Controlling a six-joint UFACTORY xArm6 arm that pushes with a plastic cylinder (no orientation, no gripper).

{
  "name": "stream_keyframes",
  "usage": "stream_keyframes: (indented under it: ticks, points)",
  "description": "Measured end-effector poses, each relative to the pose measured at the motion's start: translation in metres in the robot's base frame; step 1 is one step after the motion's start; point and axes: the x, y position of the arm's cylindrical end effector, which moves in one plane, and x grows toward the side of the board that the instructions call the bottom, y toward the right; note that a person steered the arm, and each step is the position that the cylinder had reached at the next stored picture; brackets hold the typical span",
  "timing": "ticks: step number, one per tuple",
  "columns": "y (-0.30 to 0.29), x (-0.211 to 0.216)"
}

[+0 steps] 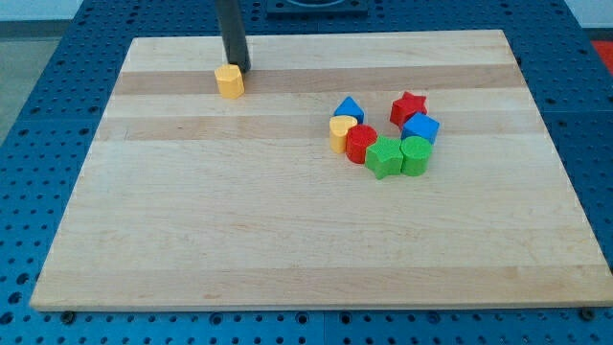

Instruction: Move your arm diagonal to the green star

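My tip (238, 69) rests on the board near the view's top left, right behind a yellow hexagonal block (230, 81) and touching or nearly touching it. The green star (384, 157) lies right of the board's centre, at the bottom of a curved cluster. It is far from my tip, down and to the view's right. In the cluster, a second green block (416, 154) sits at its right and a red cylinder (361, 143) at its upper left.
The cluster also holds a yellow heart (340, 131), a blue triangle (349, 109), a red star (408, 106) and a blue cube (420, 127). The wooden board (287, 240) lies on a blue perforated table.
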Motion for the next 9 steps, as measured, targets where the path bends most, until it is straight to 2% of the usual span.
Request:
stream_keyframes:
  ticks: [5, 6, 7, 8, 9]
  points:
    - [0.15, 0.004]
    - [0.136, 0.017]
    - [0.077, 0.023]
    - [0.024, 0.047]
    - [0.019, 0.124]
